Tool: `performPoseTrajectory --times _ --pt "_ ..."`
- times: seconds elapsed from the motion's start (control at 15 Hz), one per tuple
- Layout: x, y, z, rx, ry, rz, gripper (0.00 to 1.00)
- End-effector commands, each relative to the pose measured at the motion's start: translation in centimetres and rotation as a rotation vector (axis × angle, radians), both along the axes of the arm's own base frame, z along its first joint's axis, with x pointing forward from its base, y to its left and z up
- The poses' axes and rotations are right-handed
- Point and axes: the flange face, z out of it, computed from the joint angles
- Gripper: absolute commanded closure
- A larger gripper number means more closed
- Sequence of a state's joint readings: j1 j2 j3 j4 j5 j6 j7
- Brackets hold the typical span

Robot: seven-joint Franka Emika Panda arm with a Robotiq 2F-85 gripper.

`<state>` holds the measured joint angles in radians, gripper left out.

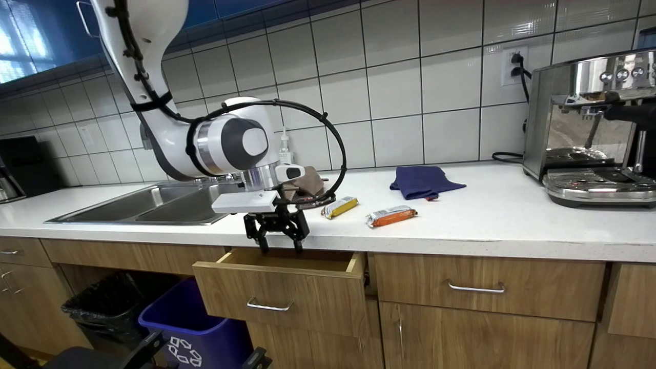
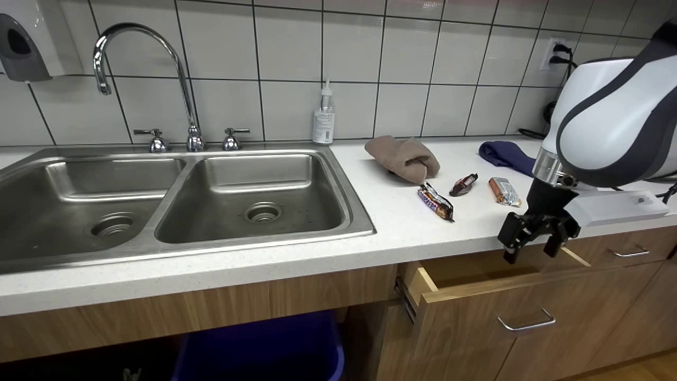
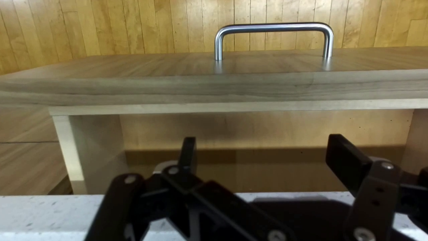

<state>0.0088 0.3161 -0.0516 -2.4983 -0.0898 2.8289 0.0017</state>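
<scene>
My black gripper (image 1: 281, 249) points down over an open wooden drawer (image 1: 230, 289) just under the counter's front edge. Its jaws are spread wide with nothing between them. In the wrist view the fingers (image 3: 189, 149) stand out against the drawer's pale inner wall (image 3: 267, 129), and the metal handle (image 3: 274, 27) shows beyond the front panel. Whether the fingertips reach below the drawer's rim is hard to tell. On the counter behind lie wrapped bars: an orange one (image 1: 392, 217) and a yellow one (image 1: 339, 207), plus a purple one (image 2: 436, 202) and a dark red one (image 2: 464, 184) in an exterior view.
A brown cloth (image 2: 404, 159) and a navy cloth (image 1: 425, 182) lie on the white counter (image 1: 512, 220). The double sink (image 2: 362, 225) is set in beside them. A coffee machine (image 1: 605, 115) stands farther along. Under the counter are a blue bin (image 1: 220, 343) and a black-lined bin (image 1: 102, 312).
</scene>
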Motion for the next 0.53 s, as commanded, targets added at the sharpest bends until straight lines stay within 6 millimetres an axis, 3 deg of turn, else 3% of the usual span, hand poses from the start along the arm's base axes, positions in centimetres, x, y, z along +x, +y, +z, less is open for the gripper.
performPoseTrajectory --times 0.0,0.47 --pt "1.4 0.3 -1.2 -0.002 -0.014 -0.023 0.0" --pt "2.2 0.4 -3.0 -0.004 -0.01 -0.038 0.0"
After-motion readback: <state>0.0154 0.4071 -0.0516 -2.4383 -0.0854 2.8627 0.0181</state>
